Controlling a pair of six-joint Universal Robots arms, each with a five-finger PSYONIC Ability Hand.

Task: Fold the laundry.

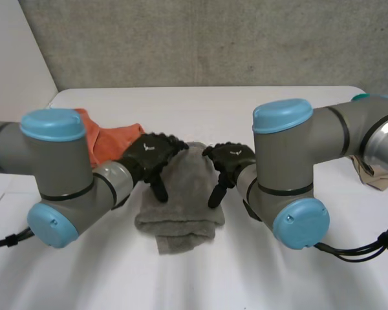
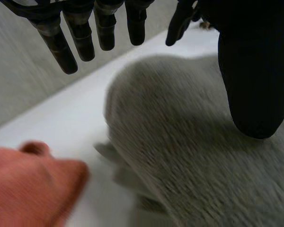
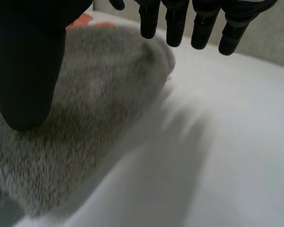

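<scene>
A grey towel [image 1: 181, 203] lies folded in a small bundle at the middle of the white table [image 1: 246, 103]. My left hand [image 1: 150, 157] hovers over its left side, fingers straight and thumb pointing down at the cloth. My right hand [image 1: 229, 161] hovers over its right side in the same pose. In the left wrist view the grey towel [image 2: 199, 156] lies under the thumb [image 2: 255, 71], with the straight fingers [image 2: 80, 38] held above the table. In the right wrist view the thumb [image 3: 28, 71] hangs over the towel [image 3: 85, 113], and the fingers [image 3: 199, 23] are spread and hold nothing.
An orange cloth [image 1: 110, 139] lies crumpled at the left behind my left arm; it is also beside the towel in the left wrist view [image 2: 28, 184]. A tan object [image 1: 375, 174] sits at the right edge. A grey wall [image 1: 213, 39] rises behind the table.
</scene>
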